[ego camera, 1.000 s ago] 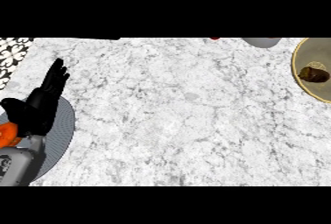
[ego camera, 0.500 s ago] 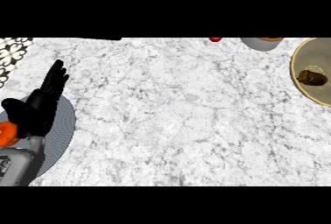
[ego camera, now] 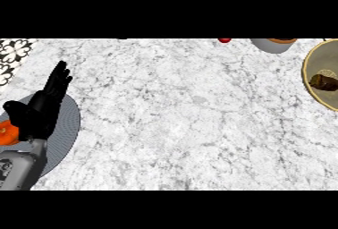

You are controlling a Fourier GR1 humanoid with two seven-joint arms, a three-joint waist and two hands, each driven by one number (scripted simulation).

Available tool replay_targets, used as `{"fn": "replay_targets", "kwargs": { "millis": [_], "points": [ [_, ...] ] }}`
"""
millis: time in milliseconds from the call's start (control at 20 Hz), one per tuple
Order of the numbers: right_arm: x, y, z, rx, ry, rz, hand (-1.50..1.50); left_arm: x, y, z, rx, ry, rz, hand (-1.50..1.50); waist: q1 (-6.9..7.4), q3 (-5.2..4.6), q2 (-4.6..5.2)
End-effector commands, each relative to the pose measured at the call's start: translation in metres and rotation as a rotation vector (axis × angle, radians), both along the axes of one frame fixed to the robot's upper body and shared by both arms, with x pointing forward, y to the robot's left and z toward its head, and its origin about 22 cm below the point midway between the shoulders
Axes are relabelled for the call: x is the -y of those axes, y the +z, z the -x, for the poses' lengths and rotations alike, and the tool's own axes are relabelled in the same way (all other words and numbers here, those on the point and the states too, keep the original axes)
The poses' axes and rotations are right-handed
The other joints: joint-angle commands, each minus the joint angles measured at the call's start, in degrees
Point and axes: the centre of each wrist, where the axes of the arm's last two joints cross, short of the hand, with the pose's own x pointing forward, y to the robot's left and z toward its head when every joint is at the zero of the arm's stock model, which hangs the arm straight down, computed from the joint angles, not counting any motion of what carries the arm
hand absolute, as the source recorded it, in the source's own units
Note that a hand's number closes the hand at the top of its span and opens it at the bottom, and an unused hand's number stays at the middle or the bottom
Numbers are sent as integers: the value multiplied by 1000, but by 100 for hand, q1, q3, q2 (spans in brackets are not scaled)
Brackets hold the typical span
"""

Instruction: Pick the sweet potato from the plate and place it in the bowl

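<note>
Though the open left robot hand hovers over the grey round plate, lower left, beside an orange lump, a brown lump lies in the tan bowl at right. Sweet potato delivered, or awaiting a grasp: I cannot tell.

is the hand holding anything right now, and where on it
Nothing is held: the left hand is open over the grey plate; the right hand is out of view.

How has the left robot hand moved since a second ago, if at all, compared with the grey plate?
No. The left robot hand lies open across the same upper part of the grey plate, its fingers pointing away from the robot as before.
</note>
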Motion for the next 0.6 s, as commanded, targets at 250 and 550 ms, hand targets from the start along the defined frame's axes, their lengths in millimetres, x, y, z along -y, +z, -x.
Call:
{"fn": "replay_targets", "kwargs": {
  "millis": [250, 550],
  "points": [
    [-26, -10, -25, 119, 59, 30, -150, 8, 7, -4, 27, -40, 2, 0, 213, -3, 94],
    [-41, -11, -36, 92, 109, 81, -150, 10, 11, -5, 37, -56, -11, 0, 337, -21, 107]
  ]
}}
